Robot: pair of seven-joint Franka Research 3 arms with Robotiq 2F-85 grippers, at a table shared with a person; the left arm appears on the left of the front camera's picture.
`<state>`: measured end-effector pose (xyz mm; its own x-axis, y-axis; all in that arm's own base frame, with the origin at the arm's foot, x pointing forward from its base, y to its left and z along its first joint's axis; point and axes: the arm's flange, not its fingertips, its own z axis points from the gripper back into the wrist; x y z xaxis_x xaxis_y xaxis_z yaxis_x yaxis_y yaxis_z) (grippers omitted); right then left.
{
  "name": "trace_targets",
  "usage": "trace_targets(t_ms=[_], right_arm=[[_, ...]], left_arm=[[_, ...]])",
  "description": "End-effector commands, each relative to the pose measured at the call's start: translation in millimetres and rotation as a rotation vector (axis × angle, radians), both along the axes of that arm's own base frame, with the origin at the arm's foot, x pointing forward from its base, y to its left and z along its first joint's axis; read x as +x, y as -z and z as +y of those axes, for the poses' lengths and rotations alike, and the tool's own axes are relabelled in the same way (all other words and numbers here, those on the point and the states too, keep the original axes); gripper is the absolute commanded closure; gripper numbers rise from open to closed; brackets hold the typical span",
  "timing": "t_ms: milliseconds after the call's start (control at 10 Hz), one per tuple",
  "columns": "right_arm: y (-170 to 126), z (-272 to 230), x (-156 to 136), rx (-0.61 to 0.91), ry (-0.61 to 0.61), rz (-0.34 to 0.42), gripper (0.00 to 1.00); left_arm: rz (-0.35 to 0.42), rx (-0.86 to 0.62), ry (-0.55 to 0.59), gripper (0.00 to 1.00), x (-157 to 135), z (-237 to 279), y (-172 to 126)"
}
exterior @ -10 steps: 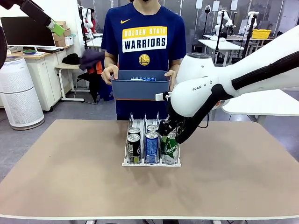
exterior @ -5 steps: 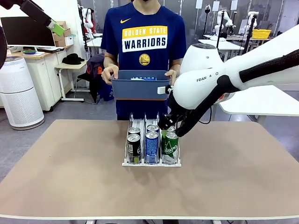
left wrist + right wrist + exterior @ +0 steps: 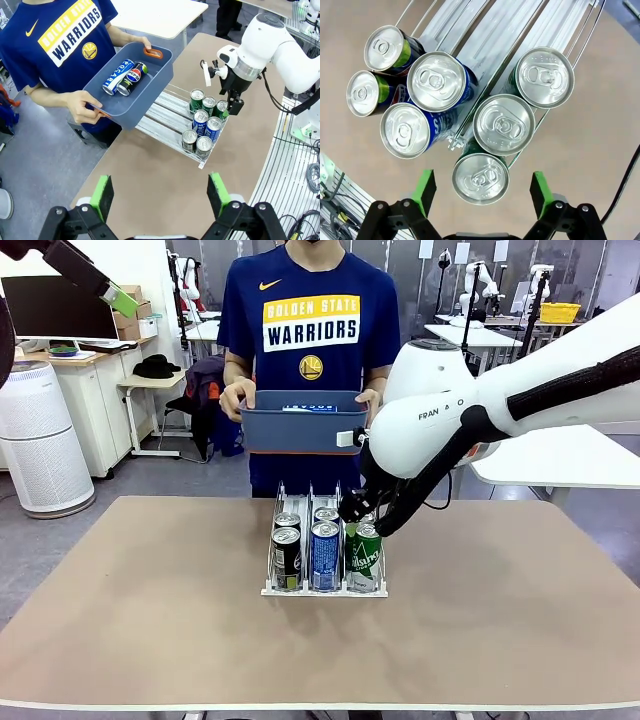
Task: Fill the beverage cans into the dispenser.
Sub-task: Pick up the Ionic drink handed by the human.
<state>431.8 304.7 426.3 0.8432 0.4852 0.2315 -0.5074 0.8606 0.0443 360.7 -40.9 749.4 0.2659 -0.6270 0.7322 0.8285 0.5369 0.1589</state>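
The dispenser (image 3: 272, 558) stands mid-table with several beverage cans upright in its three lanes: black (image 3: 286, 558), blue (image 3: 325, 555) and green (image 3: 365, 558). From above, the green cans (image 3: 503, 124) fill one lane, with blue (image 3: 439, 81) and black (image 3: 386, 47) beside them. My right gripper (image 3: 355, 508) hovers open just over the green lane (image 3: 481, 197), holding nothing. My left gripper (image 3: 161, 197) is open and empty, raised high at the left (image 3: 120, 298). Across the table a person holds a blue-grey tub (image 3: 303, 430) with two more cans (image 3: 125, 77) lying in it.
The dispenser's rails (image 3: 162, 112) run back toward the person, under the tilted tub (image 3: 160, 70). Bare tabletop (image 3: 150, 620) lies to both sides of the dispenser. My right arm (image 3: 520, 400) reaches in from the right edge.
My right gripper has opened off the front green can and lifted a little above it. The can stays in its lane. The left arm has not moved.
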Motion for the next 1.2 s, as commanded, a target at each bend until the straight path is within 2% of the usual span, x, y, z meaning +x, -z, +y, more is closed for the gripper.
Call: trace_targets(t_ms=[0,200,300,400,500,600,700,900,1000,1100], right_arm=[[0,1,1,0.0,-0.005,-0.01,0.0],[0,0,0,0.0,0.0,0.0,0.0],[-21,-7,-4,0.053,-0.074,-0.039,0.0],[-43,-15,-3,0.054,-0.097,-0.068,0.0],[-66,-24,-1,0.068,-0.125,-0.061,0.0],[-89,-35,0,0.078,-0.189,-0.023,0.0],[-115,-46,5,0.092,-0.203,-0.031,0.0],[-172,-62,0,0.12,-0.228,-0.115,0.0],[-214,-78,0,0.166,-0.25,-0.138,0.0],[-242,-90,0,0.186,-0.248,-0.149,0.0]], left_arm=[[0.002,-0.001,0.0,0.0,0,1,1],[0.002,-0.001,0.0,0.0,0,1,1],[0.002,-0.001,0.0,0.0,0,1,1],[0.002,-0.001,0.0,0.0,0,1,1],[0.002,-0.001,0.0,0.0,0,1,1],[0.002,-0.001,0.0,0.0,0,1,1],[0.002,-0.001,0.0,0.0,0,1,1],[0.002,-0.001,0.0,0.0,0,1,1],[0.002,-0.001,0.0,0.0,0,1,1],[0.002,-0.001,0.0,0.0,0,1,1]])
